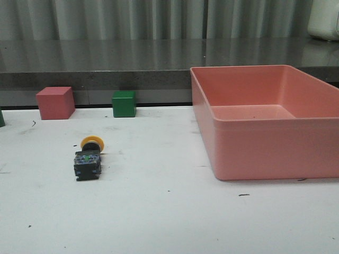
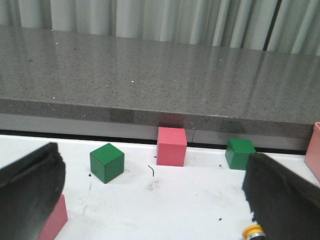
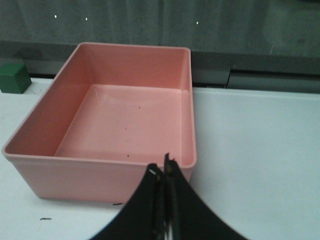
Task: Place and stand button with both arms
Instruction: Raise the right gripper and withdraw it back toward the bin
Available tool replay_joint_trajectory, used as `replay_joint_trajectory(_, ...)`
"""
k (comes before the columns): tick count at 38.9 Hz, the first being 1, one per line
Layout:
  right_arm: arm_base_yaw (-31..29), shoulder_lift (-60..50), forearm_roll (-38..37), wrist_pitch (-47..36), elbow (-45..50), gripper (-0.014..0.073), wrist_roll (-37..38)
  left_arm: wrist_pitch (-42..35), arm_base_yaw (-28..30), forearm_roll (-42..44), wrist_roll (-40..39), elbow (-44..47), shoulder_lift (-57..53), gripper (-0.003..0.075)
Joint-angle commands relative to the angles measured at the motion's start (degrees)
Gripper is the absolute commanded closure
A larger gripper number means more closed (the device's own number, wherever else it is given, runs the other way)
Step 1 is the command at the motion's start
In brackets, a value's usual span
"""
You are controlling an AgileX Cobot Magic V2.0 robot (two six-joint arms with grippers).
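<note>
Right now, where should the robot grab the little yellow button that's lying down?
Probably the blocky black base, from above, pinching its left and right flat sides. The button lies on its side, with the yellow cap pointing away toward the far wall, and the round cap could slip.

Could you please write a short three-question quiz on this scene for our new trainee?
1. True or false: the button stands upright on the table.
2. The pink bin holds: A) the button, B) a cube, C) nothing.
3. Which gripper is shut, the left gripper or the right gripper?

Key: 1 false, it lies on its side; 2 C; 3 the right, its fingers closed together, while the left is open.
</note>
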Motion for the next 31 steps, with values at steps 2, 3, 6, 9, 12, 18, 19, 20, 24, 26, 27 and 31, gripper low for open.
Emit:
replay_joint_trajectory(2, 0.1, -4.4, -0.8, -7.1, -0.4, 0.0655, -0.6, -4.6, 0.1, -0.2, -0.5, -2.1, 0.5, 0.0027)
replay_joint_trajectory(3, 0.1, -5.0, -0.8, -7.2, -0.4, 0.0655, -0.6, -4.6, 0.1, -0.2, -0.5, -2.1, 0.5, 0.0027)
replay_joint_trajectory(6, 0.1, -5.7, -0.8, -7.2, -0.4, 0.0655, -0.6, -4.6, 0.1, -0.2, -0.5, -2.1, 0.5, 0.0027)
replay_joint_trajectory(9, 0.1, -5.7, -0.8, -7.2, -0.4, 0.0655, -0.6, -4.6, 0.1, -0.2, -0.5, -2.1, 0.5, 0.0027)
replay_joint_trajectory(12, 0.1, -5.7, -0.8, -7.2, -0.4, 0.0655, -0.6, -4.7, 0.1, -0.2, -0.5, -2.1, 0.5, 0.0028)
replay_joint_trajectory(18, 0.1, -5.7, -0.8, -7.2, -0.4, 0.0655, -0.6, -4.7, 0.1, -3.3, -0.5, -2.5, 0.8, 0.0028)
replay_joint_trajectory(19, 0.1, -5.7, -0.8, -7.2, -0.4, 0.0655, -0.6, -4.0, 0.0, -3.3, -0.5, -3.1, 1.1, 0.0028)
replay_joint_trajectory(20, 0.1, -5.7, -0.8, -7.2, -0.4, 0.0655, -0.6, -3.5, -0.1, -3.3, -0.5, -3.7, 1.6, 0.0027)
replay_joint_trajectory(24, 0.1, -5.7, -0.8, -7.2, -0.4, 0.0655, -0.6, 0.7, -2.1, -3.3, 0.0, -7.1, 5.7, 0.0028)
replay_joint_trajectory(26, 0.1, -5.7, -0.8, -7.2, -0.4, 0.0655, -0.6, 2.7, -3.8, -3.3, 0.0, -9.1, 8.2, 0.0028)
replay_joint_trajectory(27, 0.1, -5.7, -0.8, -7.2, -0.4, 0.0655, -0.6, 3.6, -4.6, -3.3, 0.0, -10.2, 9.4, 0.0027)
replay_joint_trajectory(31, 0.1, -5.7, -0.8, -7.2, -0.4, 0.0655, -0.6, 6.1, -10.0, -3.2, 0.0, -13.9, 15.4, 0.0027)
